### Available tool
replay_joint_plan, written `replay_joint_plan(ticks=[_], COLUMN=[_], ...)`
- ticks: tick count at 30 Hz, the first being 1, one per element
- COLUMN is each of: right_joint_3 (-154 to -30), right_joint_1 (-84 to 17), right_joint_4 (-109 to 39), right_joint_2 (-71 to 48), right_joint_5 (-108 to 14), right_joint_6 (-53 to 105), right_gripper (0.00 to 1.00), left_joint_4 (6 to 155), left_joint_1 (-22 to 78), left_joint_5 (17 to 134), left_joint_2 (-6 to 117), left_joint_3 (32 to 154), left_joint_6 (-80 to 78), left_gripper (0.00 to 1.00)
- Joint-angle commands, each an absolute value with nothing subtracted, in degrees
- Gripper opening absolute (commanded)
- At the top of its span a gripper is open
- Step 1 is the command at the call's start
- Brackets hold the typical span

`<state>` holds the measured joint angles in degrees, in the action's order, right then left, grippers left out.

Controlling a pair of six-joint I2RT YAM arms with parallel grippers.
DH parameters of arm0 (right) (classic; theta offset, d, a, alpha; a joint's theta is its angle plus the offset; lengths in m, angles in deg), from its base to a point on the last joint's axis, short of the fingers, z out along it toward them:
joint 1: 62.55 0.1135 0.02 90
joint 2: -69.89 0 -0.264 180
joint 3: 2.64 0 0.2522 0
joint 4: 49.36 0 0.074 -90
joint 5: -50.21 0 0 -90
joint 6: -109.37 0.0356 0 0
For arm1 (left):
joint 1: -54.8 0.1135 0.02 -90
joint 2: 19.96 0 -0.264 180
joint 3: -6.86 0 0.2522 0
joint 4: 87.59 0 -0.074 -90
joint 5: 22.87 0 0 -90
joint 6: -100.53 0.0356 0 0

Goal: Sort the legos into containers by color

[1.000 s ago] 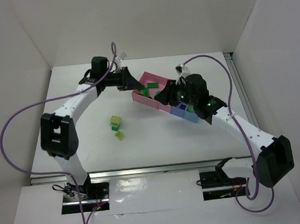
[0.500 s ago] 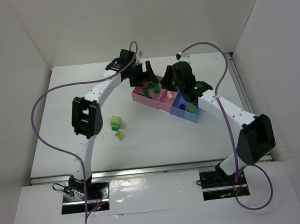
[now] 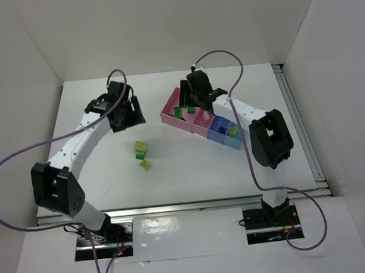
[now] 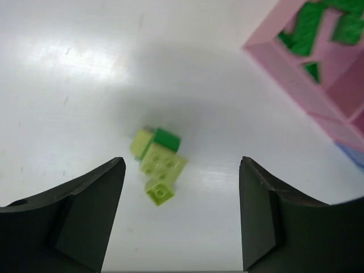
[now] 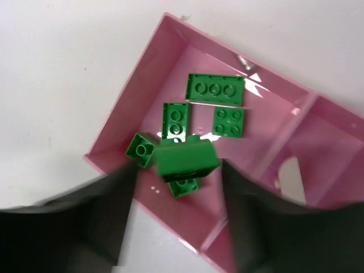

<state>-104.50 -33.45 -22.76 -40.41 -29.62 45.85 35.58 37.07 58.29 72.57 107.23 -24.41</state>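
Hanging over the bench (image 4: 68,68), the left pincer (image 4: 181,165) is spread wide and holds nothing. A clump of lime bricks (image 4: 162,170), with a green brick (image 4: 166,139) touching its far end, lies on the bench just ahead, nearer the left finger. The right pincer (image 5: 177,169) hovers above the wide pink bin (image 5: 122,116), its blurred fingers apart. A green block (image 5: 186,159) sits in the gap, nearer the right finger; whether they touch I cannot tell. Other green pieces (image 5: 215,89) lie on the bin floor.

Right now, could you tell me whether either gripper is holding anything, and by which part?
Nothing appears held: the left gripper is open above the table, and the right gripper is open over the wide pink bin.
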Motion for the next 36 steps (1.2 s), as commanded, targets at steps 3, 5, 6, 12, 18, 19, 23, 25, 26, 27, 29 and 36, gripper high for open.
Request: replay_joint_plan(ticks=[3,5,6,12,18,19,23,25,26,27,29,36], right_joint_3=[-111.58,-111.59,-110.98,-100.18,-88.94,-87.52,-82.59,-80.83,-80.22,-78.99,-78.28,-75.46], right_joint_1=[-32.15,-31.27,-30.39,-28.54,-28.54,-28.54,-28.01,-28.01,-28.01,-28.01,-28.01,-27.48], right_joint_4=[-25.06,-25.06,-25.06,-25.94,-25.58,-25.58,-25.33,-24.79,-24.18,-24.18,-23.66,-20.32], right_joint_2=[-45.77,-44.99,-44.98,-34.54,-22.32,-19.95,-16.34,-15.19,-14.66,-13.87,-13.86,-10.28], right_joint_5=[-31.1,-28.56,-27.93,-22.22,-21.07,-21.77,-22.3,-22.3,-22.3,-22.3,-23.61,-20.29], right_joint_6=[43.1,43.81,43.81,44.42,45.57,45.57,46.09,46.8,46.8,46.8,46.8,47.94], right_gripper=[0.82,0.85,0.85,0.85,0.85,0.85,0.85,0.85,0.85,0.85,0.85,0.85], left_joint_4=[34.07,34.61,34.62,36.28,37.6,38.13,38.93,38.93,39.53,40.15,40.16,39.63], left_joint_1=[32.05,29.51,28.71,24.4,22.81,22.81,22.29,22.29,22.29,22.29,22.29,19.48], left_joint_5=[48.77,47.63,47.1,47.36,43.51,43.49,41.48,40.95,40.94,40.94,41.55,41.03], left_joint_2=[60.83,58.97,58.97,61.86,67.31,68.01,72.23,73.55,74.08,74.08,74.96,74.53], left_joint_3=[89.56,82.35,82.33,77.41,77.93,77.93,77.93,77.32,77.32,77.32,77.84,79.77], left_joint_6=[-36.3,-41.12,-42.71,-52.74,-57.14,-58.45,-62.06,-63.38,-63.38,-63.38,-63.91,-60.76], left_gripper=[0.8,0.8,0.8,0.76,0.77,0.75,0.7,0.68,0.63,0.6,0.55,0.21])
